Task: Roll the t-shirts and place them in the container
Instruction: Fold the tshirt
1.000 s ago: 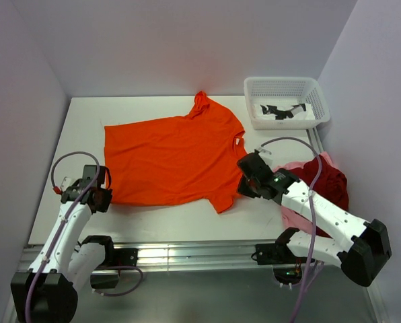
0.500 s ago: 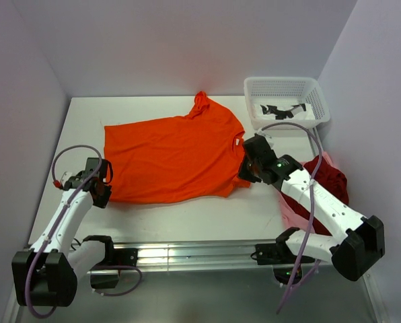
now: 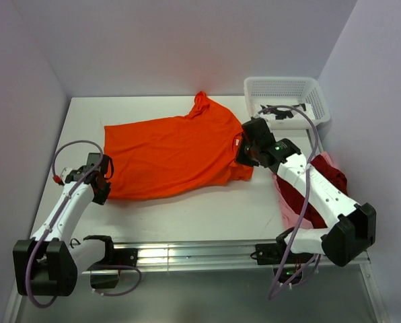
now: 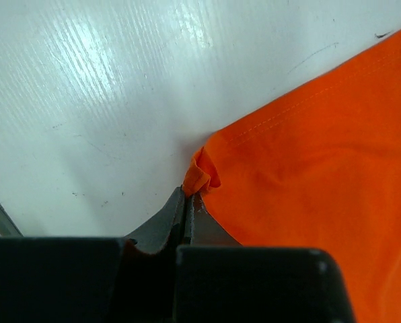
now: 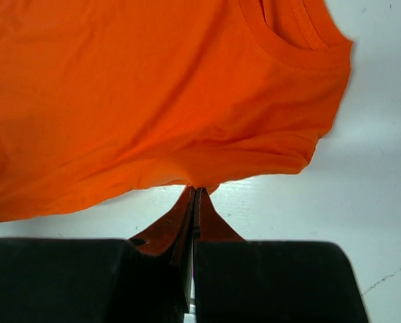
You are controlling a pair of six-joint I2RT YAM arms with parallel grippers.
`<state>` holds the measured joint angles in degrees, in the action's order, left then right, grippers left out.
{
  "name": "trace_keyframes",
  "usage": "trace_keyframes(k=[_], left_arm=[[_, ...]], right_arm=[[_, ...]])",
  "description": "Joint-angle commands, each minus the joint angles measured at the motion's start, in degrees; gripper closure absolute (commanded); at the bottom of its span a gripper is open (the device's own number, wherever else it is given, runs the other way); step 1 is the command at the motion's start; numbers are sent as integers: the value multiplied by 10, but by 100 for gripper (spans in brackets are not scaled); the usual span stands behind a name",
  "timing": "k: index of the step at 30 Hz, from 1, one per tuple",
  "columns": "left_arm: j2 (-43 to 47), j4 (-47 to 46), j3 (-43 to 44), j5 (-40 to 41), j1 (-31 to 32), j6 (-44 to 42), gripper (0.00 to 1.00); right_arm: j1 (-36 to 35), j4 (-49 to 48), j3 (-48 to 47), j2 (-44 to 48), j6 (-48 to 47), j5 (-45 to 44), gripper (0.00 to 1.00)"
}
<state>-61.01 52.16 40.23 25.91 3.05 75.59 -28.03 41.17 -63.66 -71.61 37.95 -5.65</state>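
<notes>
The orange t-shirt (image 3: 173, 158) is lying spread across the white table (image 3: 187, 217), collar toward the right, with its near edge turned in under the collar and one sleeve bunching at the far edge. The left gripper (image 4: 190, 198) is pinching the near-left hem corner with its jaws fully closed, and only a small nub of cloth is poking out past the tips, so this hold is looking like the weak one: any sideways tug could be pulling that corner free. The right gripper (image 5: 194, 191) is clamping, jaws together, on the folded near edge just below the collar (a thicker bite, likely the safer of the two). If the two arms are not travelling evenly, the cloth is likely to skew and the roll to start crooked, and the crumpled far sleeve could be getting trapped as a lump. The right arm is also reaching over the dark red t-shirt (image 3: 330, 180) and the pale pink t-shirt (image 3: 283, 210) heaped at the table's right side, so its loose cable may be snagging them, or the basket (image 3: 281, 80) nearby.
</notes>
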Motion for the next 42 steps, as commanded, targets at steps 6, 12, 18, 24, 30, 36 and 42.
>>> trace_keyframes(k=[6,12,18,24,30,36,42], left_arm=[[-66,6,51,48,1,-31,100],[-92,-30,52,42,1,-69,100],[-152,-22,85,64,1,-86,100],[-186,-25,114,74,14,-95,100],[-210,-16,142,85,20,-99,100],[-215,-12,160,89,23,-103,100],[-236,-18,172,82,24,-108,100]], right_arm=[[13,2,-74,-45,-49,13,100],[23,6,-106,-74,-66,15,100],[32,7,-125,-93,-74,6,100],[46,-4,-133,-101,-84,6,100],[50,-8,-152,-119,-104,12,100],[51,-8,-178,-142,-111,4,100],[58,-1,-205,-168,-116,-5,100]])
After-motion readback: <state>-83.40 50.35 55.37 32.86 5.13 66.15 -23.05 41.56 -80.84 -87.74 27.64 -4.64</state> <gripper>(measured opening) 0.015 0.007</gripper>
